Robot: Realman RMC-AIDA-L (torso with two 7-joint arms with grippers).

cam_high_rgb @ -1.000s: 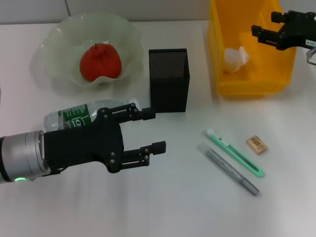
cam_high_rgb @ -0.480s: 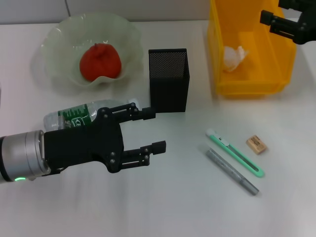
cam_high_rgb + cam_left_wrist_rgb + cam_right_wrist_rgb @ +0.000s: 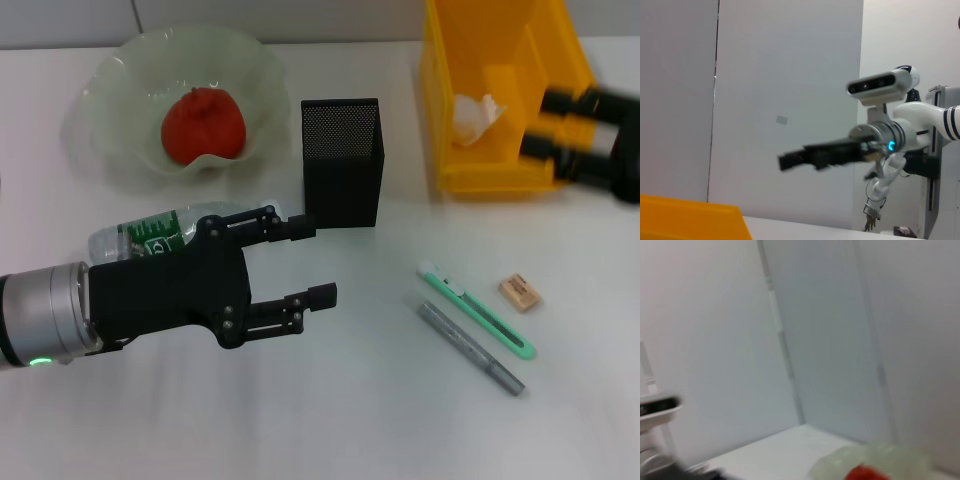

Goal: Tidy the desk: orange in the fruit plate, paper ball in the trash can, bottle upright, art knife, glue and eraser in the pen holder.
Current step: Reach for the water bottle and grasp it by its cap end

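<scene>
From the head camera, the black left gripper is hovering spread wide and empty beside the lying clear green-labelled bottle; the blurred right gripper, parted, is holding nothing before the yellow plastic bin. The left wrist camera is showing that gripper too. The right wrist camera is glimpsing the red-orange fruit.

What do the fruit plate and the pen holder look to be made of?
Fruit plate: likely translucent pale green plastic or glass, since the desk shows faintly through its wavy rim. Pen holder: apparently black metal mesh, matte, with fine perforations visible on its walls.
</scene>
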